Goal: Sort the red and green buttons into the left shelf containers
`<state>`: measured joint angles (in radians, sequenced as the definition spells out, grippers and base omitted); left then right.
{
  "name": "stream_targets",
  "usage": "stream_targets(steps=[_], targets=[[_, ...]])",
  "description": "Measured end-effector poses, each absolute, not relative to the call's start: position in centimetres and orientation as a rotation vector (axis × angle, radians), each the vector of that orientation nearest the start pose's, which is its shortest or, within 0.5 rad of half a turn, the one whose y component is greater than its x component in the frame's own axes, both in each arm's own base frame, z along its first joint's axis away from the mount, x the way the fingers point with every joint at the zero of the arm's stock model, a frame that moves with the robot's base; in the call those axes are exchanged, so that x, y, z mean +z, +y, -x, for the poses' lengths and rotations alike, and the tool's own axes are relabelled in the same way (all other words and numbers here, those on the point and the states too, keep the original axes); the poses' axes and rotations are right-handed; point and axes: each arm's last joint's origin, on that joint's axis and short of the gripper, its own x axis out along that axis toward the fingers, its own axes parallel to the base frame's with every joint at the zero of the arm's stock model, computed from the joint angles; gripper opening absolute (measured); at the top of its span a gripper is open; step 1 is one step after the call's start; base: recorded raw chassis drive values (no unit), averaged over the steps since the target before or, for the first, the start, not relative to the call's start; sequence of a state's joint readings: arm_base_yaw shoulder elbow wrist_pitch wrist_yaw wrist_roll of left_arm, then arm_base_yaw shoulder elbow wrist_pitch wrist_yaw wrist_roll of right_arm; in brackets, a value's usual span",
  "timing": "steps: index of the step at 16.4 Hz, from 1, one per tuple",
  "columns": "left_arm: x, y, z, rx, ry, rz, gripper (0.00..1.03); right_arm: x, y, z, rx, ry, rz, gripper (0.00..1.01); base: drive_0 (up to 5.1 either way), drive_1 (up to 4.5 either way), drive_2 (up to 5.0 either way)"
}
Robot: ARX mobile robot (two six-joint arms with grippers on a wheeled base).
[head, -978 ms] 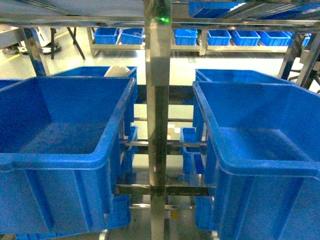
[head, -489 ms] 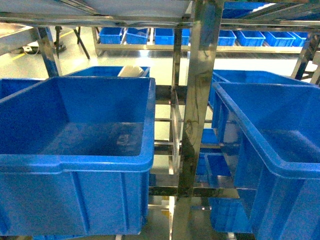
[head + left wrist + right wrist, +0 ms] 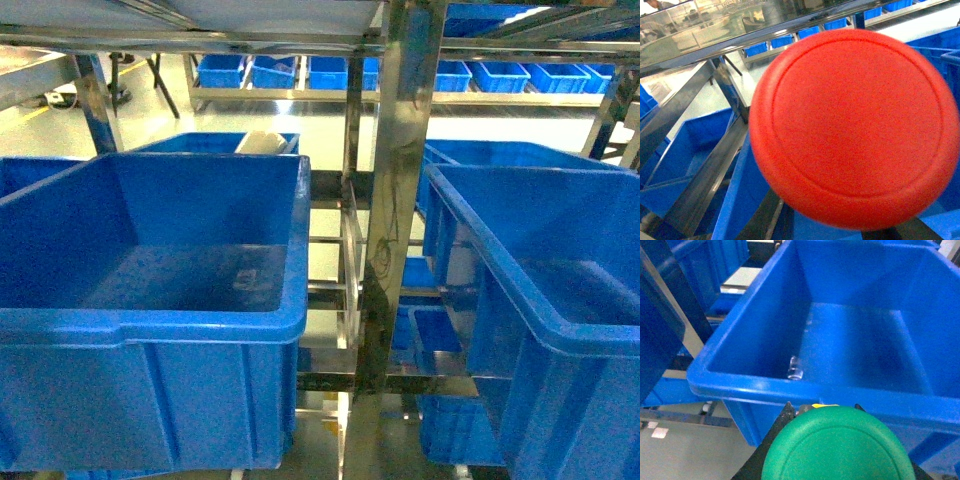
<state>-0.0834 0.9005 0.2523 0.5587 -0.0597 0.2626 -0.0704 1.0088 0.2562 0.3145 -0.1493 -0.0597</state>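
The red button (image 3: 855, 125) fills the left wrist view, its domed cap facing the camera. It hides my left gripper's jaws, so only a dark finger edge (image 3: 912, 234) shows below it. In the right wrist view my right gripper (image 3: 822, 409) is shut on the green button (image 3: 837, 447), with dark fingers (image 3: 782, 422) on each side. It hovers just in front of the near rim of a deep blue tub (image 3: 755, 385). In the head view the left shelf container (image 3: 150, 325) stands empty at the left. Neither gripper shows there.
A steel shelf post (image 3: 400, 200) stands between the left tub and a second big tub (image 3: 530, 300) at the right. A shelf rail (image 3: 200, 40) runs overhead. Small blue bins (image 3: 330, 72) line a far rack. A small clear glint (image 3: 795, 367) shows on the tub's inner wall.
Over the first half second the head view swung left, so the post slid right and the left tub shifted slightly the same way. Since then it has held nearly still.
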Motion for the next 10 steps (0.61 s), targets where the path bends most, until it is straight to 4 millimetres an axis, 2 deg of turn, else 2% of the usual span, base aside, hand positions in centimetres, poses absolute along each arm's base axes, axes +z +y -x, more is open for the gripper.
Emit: stream_targets(steps=[3, 5, 7, 10], targets=[[20.2, -1.4, -18.3, -0.035, 0.086, -0.269, 0.26, 18.7, -0.9, -20.2, 0.091, 0.403, -0.001, 0.26, 0.0, 0.0, 0.0], [20.2, -1.4, -18.3, -0.035, 0.086, -0.269, 0.26, 20.2, -1.7, -22.5, 0.079, 0.377, 0.001, 0.26, 0.0, 0.0, 0.0], [20.2, -1.4, -18.3, -0.035, 0.086, -0.269, 0.26, 19.8, -3.1, -25.3, 0.059, 0.423, 0.0, 0.26, 0.0, 0.0, 0.0], [20.2, -1.4, -18.3, -0.035, 0.085, -0.269, 0.26, 18.0, -4.6, -27.9, 0.057, 0.492, 0.024, 0.26, 0.0, 0.0, 0.0]])
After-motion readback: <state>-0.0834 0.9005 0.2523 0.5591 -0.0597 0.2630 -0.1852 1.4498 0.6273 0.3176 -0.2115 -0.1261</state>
